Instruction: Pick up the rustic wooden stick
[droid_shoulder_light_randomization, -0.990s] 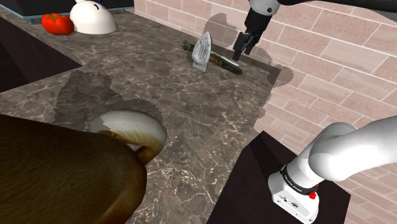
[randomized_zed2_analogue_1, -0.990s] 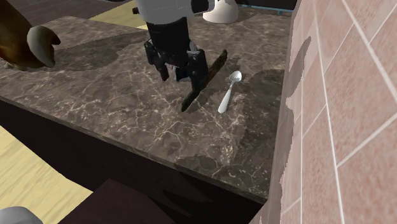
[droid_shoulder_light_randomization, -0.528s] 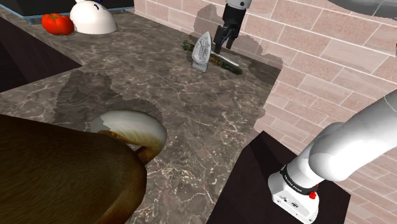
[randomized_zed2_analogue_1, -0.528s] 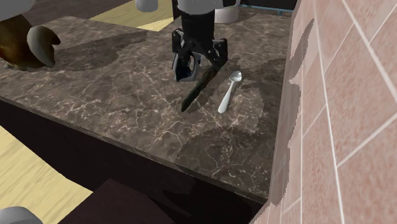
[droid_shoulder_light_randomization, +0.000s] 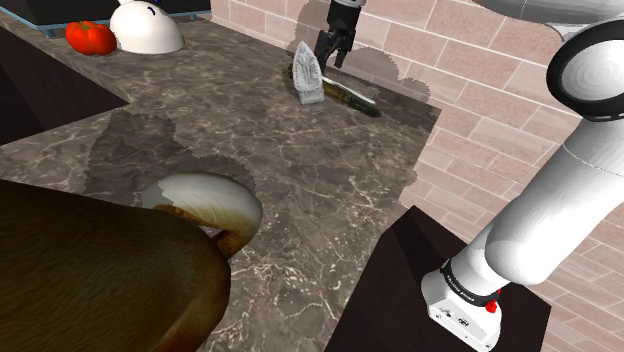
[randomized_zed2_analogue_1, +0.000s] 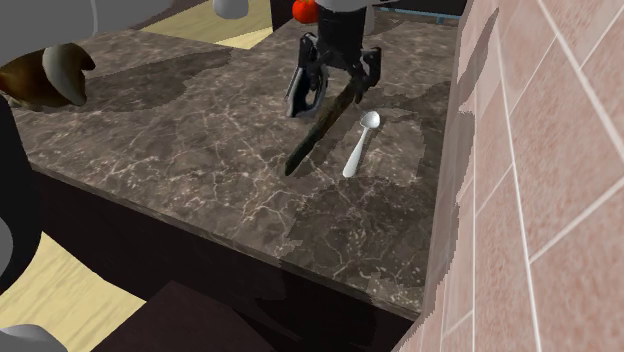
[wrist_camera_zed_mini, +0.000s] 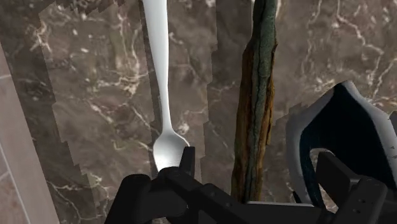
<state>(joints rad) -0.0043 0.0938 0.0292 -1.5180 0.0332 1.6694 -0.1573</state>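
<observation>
Seeing our gripper (randomized_zed2_analogue_1: 333, 85) down at the marble counter (randomized_zed2_analogue_1: 190, 150), fingers spread wide, nothing clasped. Landmark: spoon (randomized_zed2_analogue_1: 358, 148). A grey iron-shaped thing (droid_shoulder_light_randomization: 308, 80) sits on the stick's side away from the spoon, near one finger. The dark, rough stick (randomized_zed2_analogue_1: 316, 132) lies flat just beside the spoon, nearly parallel, one end between our fingers, neither closed on it. A brick wall (randomized_zed2_analogue_1: 540, 150) runs just past the spoon.

Dark stick (randomized_zed2_analogue_1: 318, 135) on marble counter (randomized_zed2_analogue_1: 200, 130), spoon (randomized_zed2_analogue_1: 358, 148) beside it, jaws apart above far end
</observation>
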